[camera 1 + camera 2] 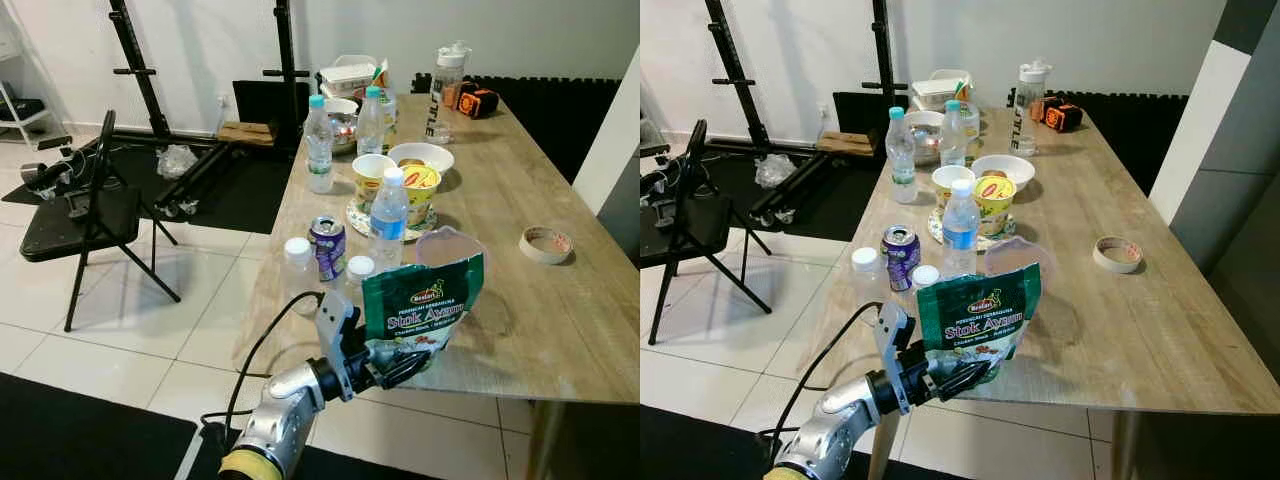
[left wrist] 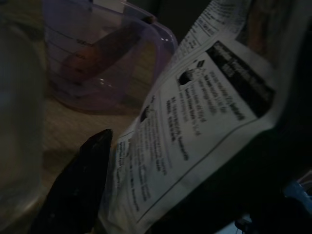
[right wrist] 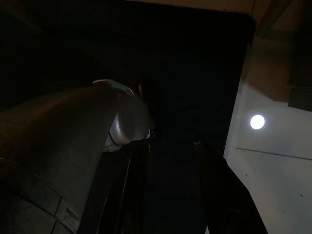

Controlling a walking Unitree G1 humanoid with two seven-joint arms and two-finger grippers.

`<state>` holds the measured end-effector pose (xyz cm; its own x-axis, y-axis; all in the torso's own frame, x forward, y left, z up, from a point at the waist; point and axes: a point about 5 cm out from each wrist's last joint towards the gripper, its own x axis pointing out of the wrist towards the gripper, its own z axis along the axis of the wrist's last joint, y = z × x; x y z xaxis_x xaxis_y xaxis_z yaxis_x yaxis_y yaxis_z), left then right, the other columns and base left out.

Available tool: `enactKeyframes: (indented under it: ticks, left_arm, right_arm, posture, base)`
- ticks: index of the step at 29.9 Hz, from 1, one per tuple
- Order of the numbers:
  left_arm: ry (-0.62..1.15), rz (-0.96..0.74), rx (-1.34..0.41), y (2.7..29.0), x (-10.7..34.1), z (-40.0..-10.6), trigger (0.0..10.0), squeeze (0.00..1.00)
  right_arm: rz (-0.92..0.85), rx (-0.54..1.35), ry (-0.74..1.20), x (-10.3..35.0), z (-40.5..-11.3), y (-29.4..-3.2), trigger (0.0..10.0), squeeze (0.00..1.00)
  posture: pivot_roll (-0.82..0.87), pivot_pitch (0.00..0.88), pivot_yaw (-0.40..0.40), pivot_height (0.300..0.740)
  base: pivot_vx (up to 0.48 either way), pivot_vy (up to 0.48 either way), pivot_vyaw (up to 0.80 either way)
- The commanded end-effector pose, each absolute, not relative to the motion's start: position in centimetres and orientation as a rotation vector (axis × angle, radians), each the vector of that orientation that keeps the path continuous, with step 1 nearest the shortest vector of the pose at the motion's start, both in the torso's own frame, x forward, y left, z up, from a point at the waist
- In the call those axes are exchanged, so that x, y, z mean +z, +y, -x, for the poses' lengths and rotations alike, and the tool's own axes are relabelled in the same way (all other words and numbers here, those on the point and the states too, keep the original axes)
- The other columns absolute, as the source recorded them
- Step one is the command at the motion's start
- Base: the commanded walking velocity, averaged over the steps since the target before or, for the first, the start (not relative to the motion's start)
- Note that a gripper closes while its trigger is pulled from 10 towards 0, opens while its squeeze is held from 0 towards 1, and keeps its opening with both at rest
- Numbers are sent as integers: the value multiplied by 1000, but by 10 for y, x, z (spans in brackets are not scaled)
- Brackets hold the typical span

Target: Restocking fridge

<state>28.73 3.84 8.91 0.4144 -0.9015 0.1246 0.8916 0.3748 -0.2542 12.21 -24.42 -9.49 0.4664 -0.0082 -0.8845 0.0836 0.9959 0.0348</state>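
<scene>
The left gripper [image 1: 405, 362], low in the middle of the left eye view, has its jaws clamped on the bottom edge of a green pouch [image 1: 424, 303] and holds it upright over the near edge of the table [image 1: 520, 300]. The pouch front reads "Stok Ayam" under a small "Bestari" logo. In the left wrist view one black finger [image 2: 80, 183] lies against the pouch's back panel of fine print, too dark and small to read.

Behind the pouch stands a clear plastic cup [image 1: 450, 245]. To its left, a purple can [image 1: 328, 246] stands with two white-capped jars [image 1: 298, 262], one on either side. Three water bottles stand along the table's left side: one [image 1: 388, 217] just above the pouch and two [image 1: 319, 143] higher in the frame. Two yellow-and-green instant cups [image 1: 372, 178] stand by a white bowl [image 1: 422, 157]. A roll of tape [image 1: 546, 244] lies at centre right. A shaker bottle [image 1: 447, 88] at the top bears vertical letters ending "TLE".

The right arm hangs in the dark in the right wrist view; whether its jaws are apart or together cannot be told.
</scene>
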Motion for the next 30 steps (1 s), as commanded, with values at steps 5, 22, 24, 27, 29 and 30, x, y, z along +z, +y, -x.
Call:
enactKeyframes:
  ticks: [5, 22, 24, 27, 29, 30]
  left_arm:
    - [44, 318, -1177, 31, 86, -284, 0, 0]
    - [35, 328, -1188, 32, 87, -283, 0, 0]
    - [25, 342, -1218, 30, 91, -281, 1059, 0]
    - [9, 368, -1261, 28, 97, -278, 10000, 0]
    - [-22, 433, -1332, 26, 111, -273, 10000, 0]
    - [-22, 433, -1332, 26, 111, -273, 10000, 0]
  right_arm:
    - [-86, -70, 1078, -95, -121, -246, 10000, 0]
    - [-90, -77, 1065, -93, -125, -247, 10000, 0]
    - [-89, -78, 1064, -93, -125, -247, 10000, 0]
    - [-90, -83, 1060, -93, -126, -247, 10000, 0]
    - [-95, -88, 1056, -93, -126, -246, 10000, 0]
    - [-95, -88, 1056, -93, -126, -246, 10000, 0]
  posture:
    - [-127, 54, 13, 740]
    - [-124, 35, 17, 740]
    - [-123, 32, 18, 740]
    - [-122, 36, 19, 740]
    - [-121, 33, 17, 740]
    - [-121, 33, 17, 740]
  base:
    - [0, 0, 0]
    - [0, 0, 0]
    - [0, 0, 0]
    - [0, 0, 0]
    - [0, 0, 0]
    - [0, 0, 0]
